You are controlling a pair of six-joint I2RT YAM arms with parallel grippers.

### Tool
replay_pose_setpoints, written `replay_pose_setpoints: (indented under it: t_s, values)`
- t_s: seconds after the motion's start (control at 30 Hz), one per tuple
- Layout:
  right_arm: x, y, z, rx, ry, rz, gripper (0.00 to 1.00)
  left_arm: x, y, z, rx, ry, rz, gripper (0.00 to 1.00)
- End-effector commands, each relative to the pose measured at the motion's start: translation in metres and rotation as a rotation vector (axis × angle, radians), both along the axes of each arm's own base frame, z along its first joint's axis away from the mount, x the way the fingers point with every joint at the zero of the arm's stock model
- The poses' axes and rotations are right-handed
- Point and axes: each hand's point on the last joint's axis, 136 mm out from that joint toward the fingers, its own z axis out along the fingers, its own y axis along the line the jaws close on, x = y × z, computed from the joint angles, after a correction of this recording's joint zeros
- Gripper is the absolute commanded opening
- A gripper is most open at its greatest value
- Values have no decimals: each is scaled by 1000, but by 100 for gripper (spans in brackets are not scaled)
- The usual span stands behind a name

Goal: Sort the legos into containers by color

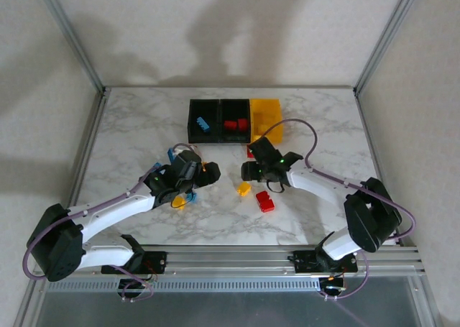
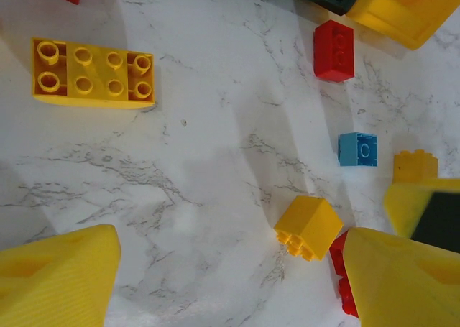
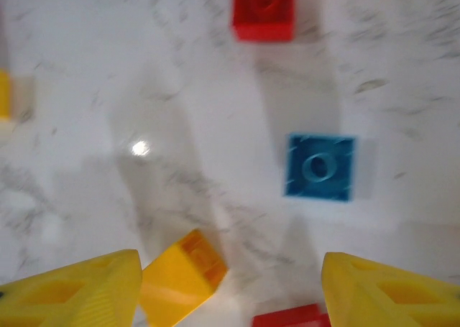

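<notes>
The three joined bins stand at the back: a black bin (image 1: pixel 203 122) holding a blue brick, a black bin (image 1: pixel 233 123) holding red bricks, and a yellow bin (image 1: pixel 265 117). My left gripper (image 1: pixel 204 172) (image 2: pixel 230 284) hangs open over bare marble. A small yellow brick (image 2: pixel 309 228) lies on its side near its right finger (image 2: pixel 402 277), which partly covers a red brick (image 2: pixel 339 269). My right gripper (image 1: pixel 253 170) (image 3: pixel 230 291) is open too, with a yellow brick (image 3: pixel 180 277) on the table below its left finger (image 3: pixel 72 291). A blue brick (image 3: pixel 320 167) lies ahead of it.
Loose bricks lie about: a long yellow brick (image 2: pixel 92 73), a red brick (image 2: pixel 334 50), a blue brick (image 2: pixel 358 149), a yellow brick (image 1: pixel 244 189) and a red brick (image 1: pixel 265 201) between the arms. Metal frame posts border the table.
</notes>
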Motion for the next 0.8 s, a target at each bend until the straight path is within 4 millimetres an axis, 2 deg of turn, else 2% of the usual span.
replay_pose_setpoints:
  t_s: [0.0,0.13,0.33,0.57,0.77]
  values:
    - [-13,13,-20,13,59,11,69,1,1,14,-23,-36,18,81]
    - [-19,27,-35,27,104,16,70,-2,7,14,-21,-38,30,81]
    - [-26,47,-54,27,164,37,67,-6,14,13,-20,-44,44,82]
    - [-17,63,-58,-4,150,48,55,-10,17,9,-31,-41,51,82]
    - [-16,63,-71,-68,159,48,45,-12,20,9,-25,-43,57,82]
